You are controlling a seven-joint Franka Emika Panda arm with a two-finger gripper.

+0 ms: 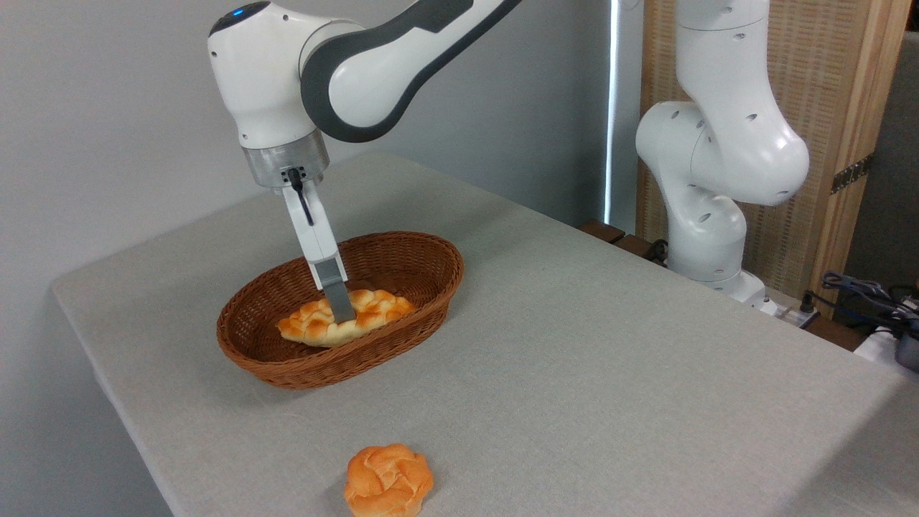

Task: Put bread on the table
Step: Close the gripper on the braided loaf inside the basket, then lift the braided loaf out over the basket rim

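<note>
1. My pincer [343, 310] is down inside the wicker basket [402, 248], fingers pointing nearly straight down over the middle of the bread [343, 316].
2. Only one grey finger [337, 293] shows from this side; it crosses the front of the loaf at mid-length. The other finger is hidden behind it, so I cannot tell whether the pincer is clenched on the loaf or merely straddling it.
3. The bread lies on the basket floor, long axis running from about 8 o'clock to 2 o'clock. It looks at rest there, not lifted, though the near rim hides part of its underside.
4. I judge the mid-length approach is deliberate: taking a long loaf at its centre keeps it level, so neither pointed end sags or catches the rim on the way up.
5. The basket sits on the bench [610, 345], left of centre. Open grey cloth spreads from 3 o'clock round to 5 o'clock of it, a fair place to set the loaf down.
6. A small round bun [388, 481] lies on the bench at about 6 o'clock from the basket, near the front edge, well apart from it. Not my target; best to avoid it when placing.
7. Task barely begun, by my reckoning: grasp, lift clear of the rim, carry out, lower, let go.
</note>
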